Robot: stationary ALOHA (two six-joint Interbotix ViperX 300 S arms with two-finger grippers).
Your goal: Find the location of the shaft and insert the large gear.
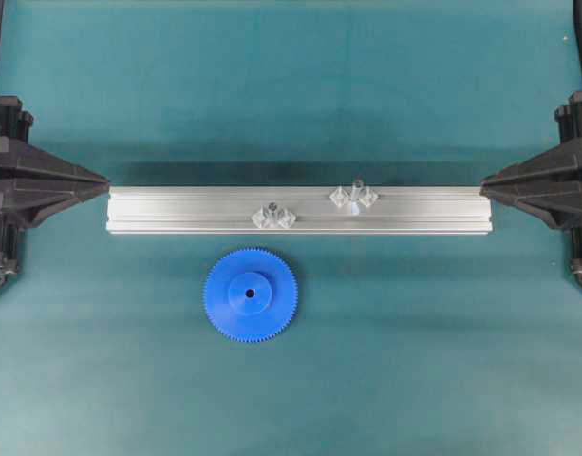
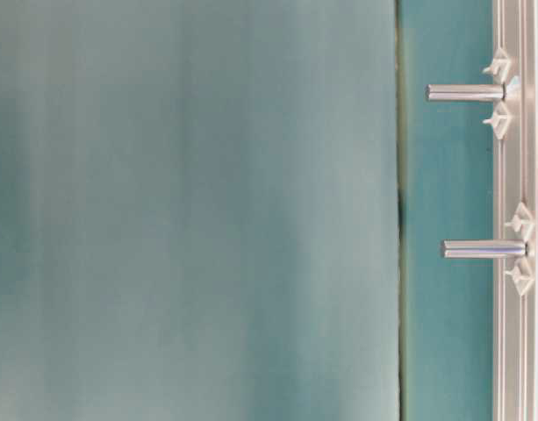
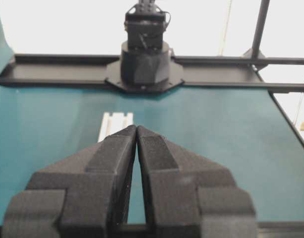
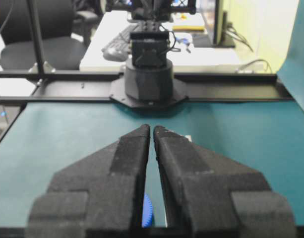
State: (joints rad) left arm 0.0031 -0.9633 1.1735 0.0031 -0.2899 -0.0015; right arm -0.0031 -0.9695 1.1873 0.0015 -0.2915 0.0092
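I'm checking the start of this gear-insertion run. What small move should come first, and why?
Probably open the left gripper and reach down toward the large gear. The gear lies flat on the mat in front of the rail, left of centre, untouched, and both grippers are shut and parked at the rail's ends. The shaft stands free, so only the pickup is missing.

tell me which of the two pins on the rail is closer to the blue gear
The pin left of the rail's middle in the overhead view, almost directly above the large gear. The other pin stands further right and nearer the rail's far edge.
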